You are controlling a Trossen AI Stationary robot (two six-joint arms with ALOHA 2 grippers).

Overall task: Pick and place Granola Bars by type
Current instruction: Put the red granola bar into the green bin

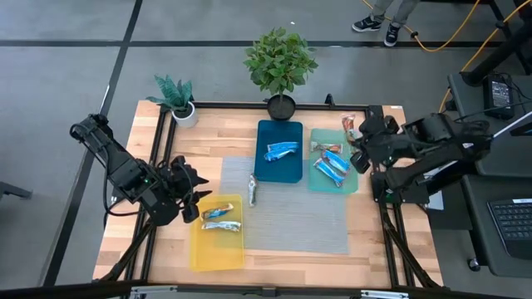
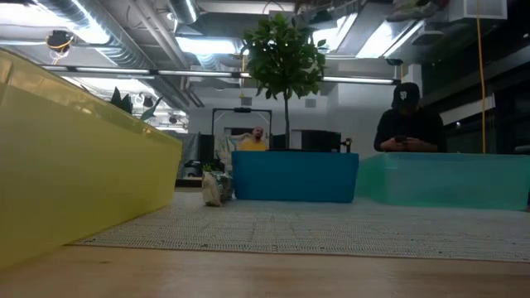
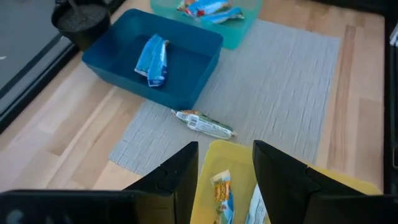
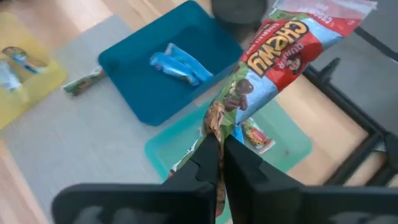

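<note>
My right gripper [image 4: 222, 149] hovers over the teal tray's [image 1: 353, 184] far right corner, shut on a silver-and-red bar [image 1: 349, 125]. My left gripper [image 3: 225, 168] is open above the yellow tray's [image 1: 199, 253] far left edge, touching nothing. Two bars [image 1: 220, 218] lie flat in the yellow tray. Two blue bars lie in the dark blue tray [image 1: 278, 173], and several bars [image 1: 331, 164] lie in the teal tray. A greenish-silver bar [image 1: 252, 189] rests on the grey mat between the trays and also shows in the low view [image 2: 213, 189]. My right gripper pinches the silver-and-red bar by one crimped wrapper end [image 4: 216, 122] between its two fingertips [image 4: 208, 155]. The bar is lifted clear of the tray and sticks out beyond the fingers, its far end [image 4: 323, 15] pointing toward the table's far edge.
A grey mat [image 1: 291, 220] lies under the trays. Two potted plants [image 1: 280, 66] [image 1: 176, 98] stand at the table's far edge. A black frame [image 1: 391, 237] runs along the table's sides. Seated people [image 2: 410, 124] show in the room beyond.
</note>
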